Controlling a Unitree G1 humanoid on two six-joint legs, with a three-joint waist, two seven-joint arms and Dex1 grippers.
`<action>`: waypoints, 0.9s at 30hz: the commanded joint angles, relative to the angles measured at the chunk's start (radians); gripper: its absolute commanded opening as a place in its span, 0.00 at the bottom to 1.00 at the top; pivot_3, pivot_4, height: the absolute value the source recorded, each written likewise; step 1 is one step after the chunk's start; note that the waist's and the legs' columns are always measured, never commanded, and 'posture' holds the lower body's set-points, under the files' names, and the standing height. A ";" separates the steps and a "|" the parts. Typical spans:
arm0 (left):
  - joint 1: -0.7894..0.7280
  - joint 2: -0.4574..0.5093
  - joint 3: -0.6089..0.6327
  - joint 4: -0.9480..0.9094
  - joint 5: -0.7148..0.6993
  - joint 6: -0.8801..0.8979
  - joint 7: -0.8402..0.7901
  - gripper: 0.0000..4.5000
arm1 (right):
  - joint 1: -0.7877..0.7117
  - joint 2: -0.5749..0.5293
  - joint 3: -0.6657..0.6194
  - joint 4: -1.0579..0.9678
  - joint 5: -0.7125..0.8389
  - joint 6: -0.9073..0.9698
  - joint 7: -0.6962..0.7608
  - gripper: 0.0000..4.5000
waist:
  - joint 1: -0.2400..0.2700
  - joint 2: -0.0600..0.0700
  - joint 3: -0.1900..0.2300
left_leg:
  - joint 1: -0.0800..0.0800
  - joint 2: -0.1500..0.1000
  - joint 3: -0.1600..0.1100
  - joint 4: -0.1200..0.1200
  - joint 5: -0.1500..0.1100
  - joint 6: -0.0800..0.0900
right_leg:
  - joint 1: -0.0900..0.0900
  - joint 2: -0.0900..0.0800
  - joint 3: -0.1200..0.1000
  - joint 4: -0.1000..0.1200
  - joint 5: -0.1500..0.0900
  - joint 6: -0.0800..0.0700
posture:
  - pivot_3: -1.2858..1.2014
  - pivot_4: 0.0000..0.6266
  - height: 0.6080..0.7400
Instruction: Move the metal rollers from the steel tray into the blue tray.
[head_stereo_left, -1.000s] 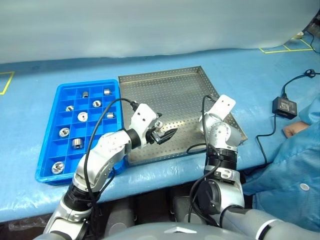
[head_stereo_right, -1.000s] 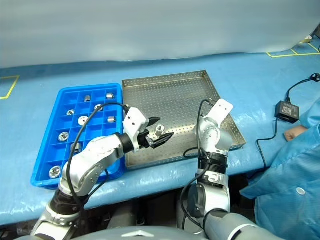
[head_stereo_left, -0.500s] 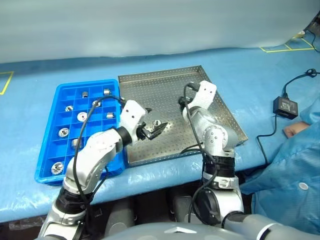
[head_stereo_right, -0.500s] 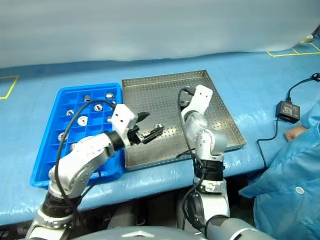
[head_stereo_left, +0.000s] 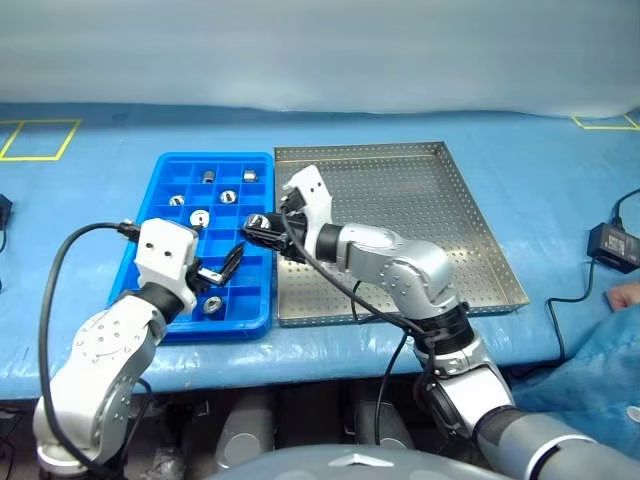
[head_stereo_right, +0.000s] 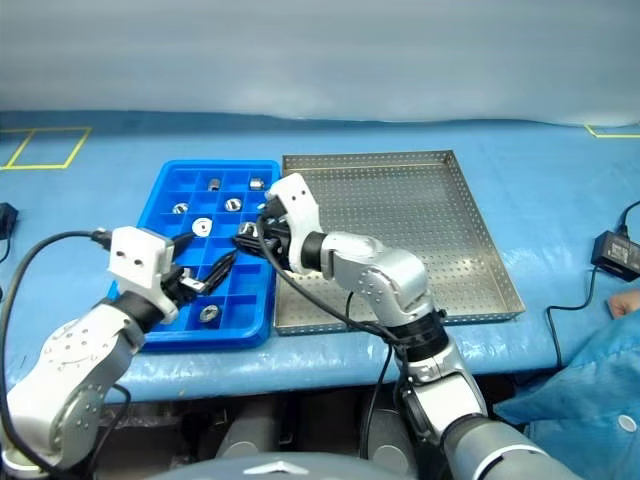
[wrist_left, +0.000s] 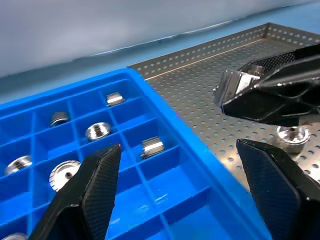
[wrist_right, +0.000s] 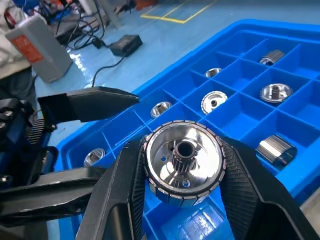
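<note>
Compared with a second ago: right claw (head_stereo_left: 258, 228) no longer above the right part of the steel tray (head_stereo_left: 420, 200); now reaching across it to the right edge of the blue tray (head_stereo_left: 215, 157). Left claw (head_stereo_left: 225, 263) gone from the steel tray's near left part, now above the near cells of the blue tray. Whole view swung as well, so both trays sit elsewhere in the picture without having been moved.

Right claw clamped on one roller (wrist_right: 182, 162), pinched by its rim between the two black fingers, just above the blue tray's right-hand cells. Left claw spread wide, holding nothing, its tips close to the right claw but apart from it.

Held roller's axis running across the fingers, roughly upright, open face turned up. Wider than long, so a squat ring with no real long axis.

Bright polished silver, cup-shaped, fine ribs around the outer rim, a small toothed hub with a dark bore in the middle, a few small holes in the floor of the cup.

Other rollers (head_stereo_left: 199, 218) lying singly in cells of the blue tray, some on end, some on their side. One more (wrist_left: 292, 136) standing upright on the steel tray's dotted floor, near the blue tray, below the right claw.
</note>
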 joint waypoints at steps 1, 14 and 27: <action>0.045 -0.002 0.031 -0.082 0.007 0.024 0.034 0.89 | -0.058 0.053 0.050 0.099 -0.082 -0.111 0.040 0.38 | 0.015 -0.001 0.000 | 0.000 0.000 0.000 0.000 0.000 0.000 | 0.000 0.000 0.000 0.000 0.000 0.000 | 0.63 0.24 1.00; 0.076 -0.042 -0.040 -0.095 0.017 0.028 0.091 0.89 | -0.188 0.217 0.028 0.523 -0.266 -0.416 0.094 0.38 | 0.065 -0.002 0.000 | -0.001 0.000 -0.002 -0.001 0.000 -0.002 | 0.000 0.000 -0.003 -0.001 -0.001 -0.001 | 0.65 0.24 1.00; -0.007 -0.054 -0.123 -0.032 0.003 0.013 0.074 0.89 | -0.147 0.197 -0.070 0.396 -0.261 -0.411 0.074 0.75 | 0.062 -0.002 0.000 | -0.002 -0.001 -0.002 -0.003 0.000 -0.004 | -0.002 0.001 -0.004 0.000 -0.001 -0.004 | 0.63 0.24 1.00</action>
